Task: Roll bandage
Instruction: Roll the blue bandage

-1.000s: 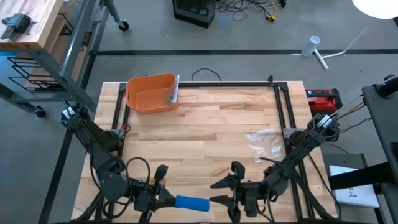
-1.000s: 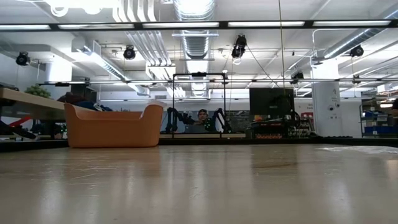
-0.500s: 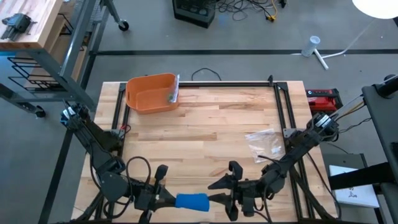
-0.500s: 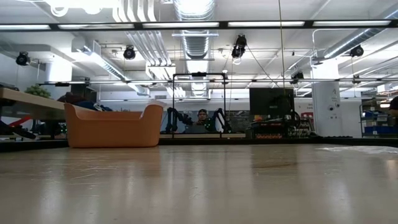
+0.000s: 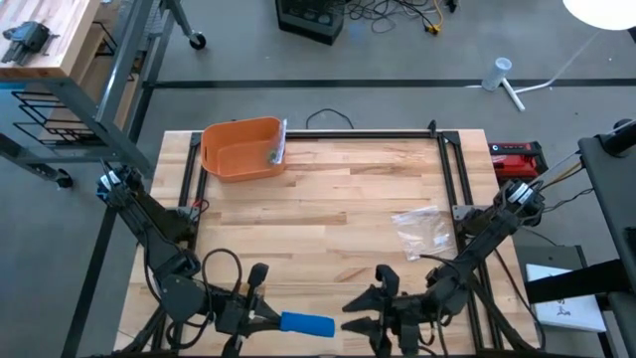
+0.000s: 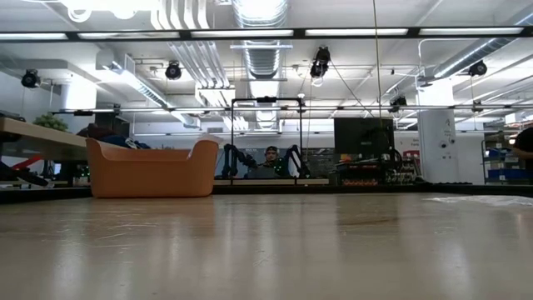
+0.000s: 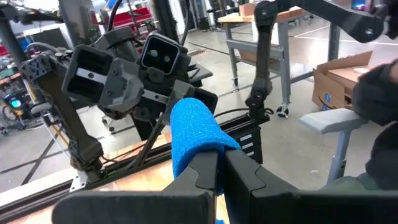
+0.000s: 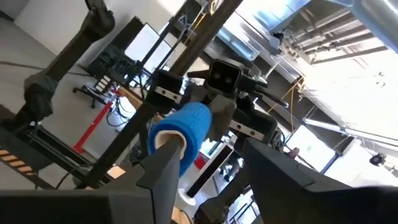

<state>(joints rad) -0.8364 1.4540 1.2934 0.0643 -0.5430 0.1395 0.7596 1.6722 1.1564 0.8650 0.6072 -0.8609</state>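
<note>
- The left gripper [image 5: 266, 319] sits at the near edge of the pale wooden table [image 5: 328, 209], its dark fingers [image 7: 208, 174] pressed together on one end of the blue rolled cloth bandage [image 5: 306, 324].
- From the left wrist view the bandage [image 7: 193, 134] sticks straight out ahead of the clamped fingers, pointing at the other arm's camera head.
- The right gripper [image 5: 360, 316] faces it from the opposite side, jaws partly open, one finger on each side of the roll's line.
- In the high view the right gripper's tips sit just off the free end of the bandage; contact cannot be told.
- In the right wrist view the bandage [image 8: 183, 134] shows between its own two dark fingers [image 8: 163, 171], end-on.
- Well beyond both claws, at the far left corner, stands an orange plastic tub [image 5: 241, 149].
- Beyond the right gripper, toward the right edge, lies a crumpled clear plastic wrapper [image 5: 422, 230].
</note>
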